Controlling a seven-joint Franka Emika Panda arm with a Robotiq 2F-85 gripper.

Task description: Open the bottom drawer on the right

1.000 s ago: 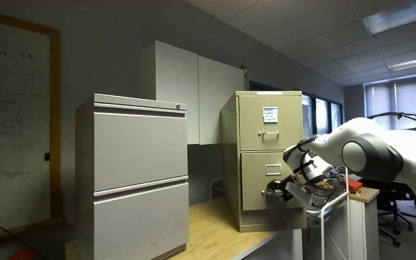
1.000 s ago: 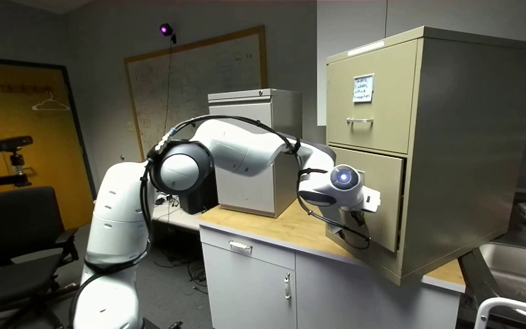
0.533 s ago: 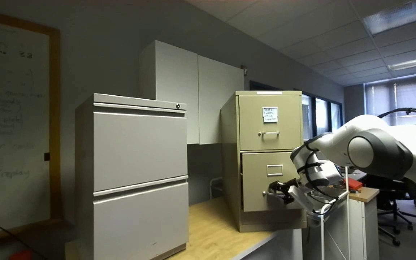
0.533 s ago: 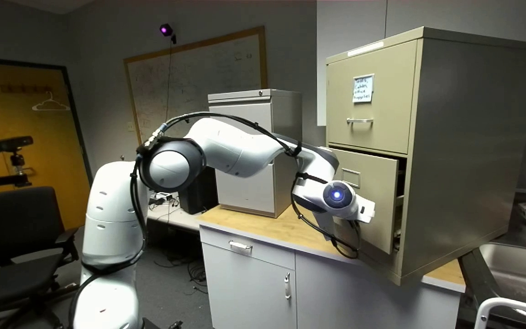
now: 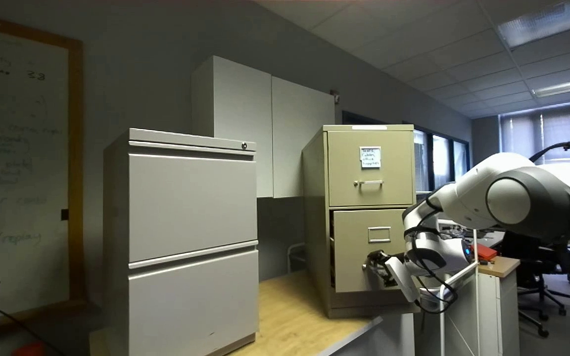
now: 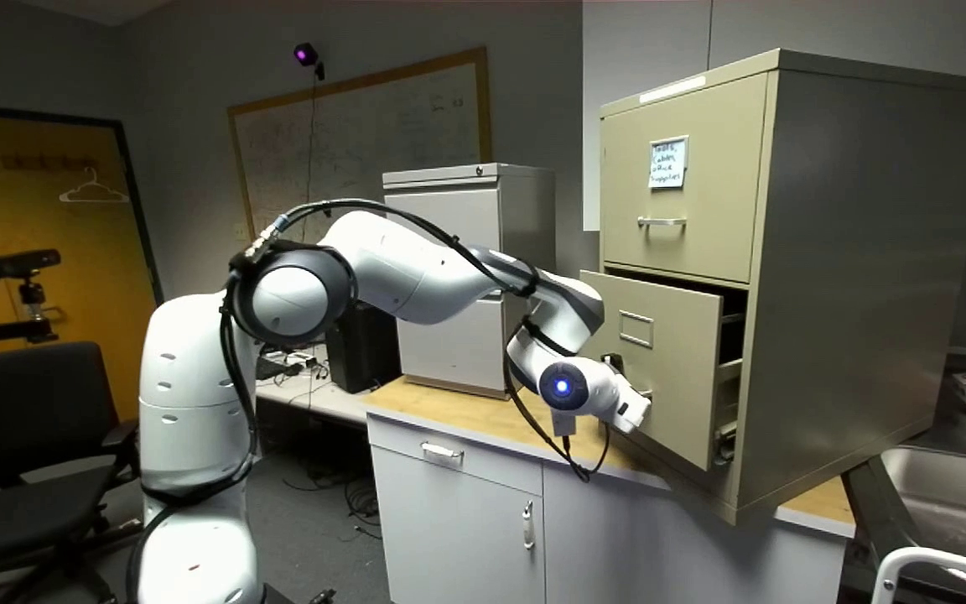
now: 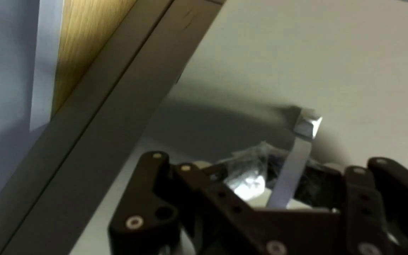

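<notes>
Wooden countertop [image 6: 466,409] bears the tan filing cabinet [image 6: 852,277], at three o'clock in an exterior view; its bottom drawer [image 6: 680,361], toward four o'clock, stands partly out. Toward five o'clock in the wrist view, the gripper [image 7: 280,177] has its jaws closed snugly on the silver pull [image 7: 297,159].

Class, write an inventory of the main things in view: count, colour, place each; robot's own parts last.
filing cabinet: one, tan, on countertop
grey cabinet: one, grey, on countertop
countertop: one, brown, beneath both cabinets
upper drawer: one, tan, shut in filing cabinet
paper sheet: one, white, on upper drawer
bottom drawer: one, tan, partly open below upper drawer
sink: one, silver, beside filing cabinet
whiteboard: one, white, on wall
cupboard: one, white, on wall
hanger: one, white, on door
arm: one, white, at filing cabinet
gripper: one, black, at bottom drawer's silver pull
</notes>
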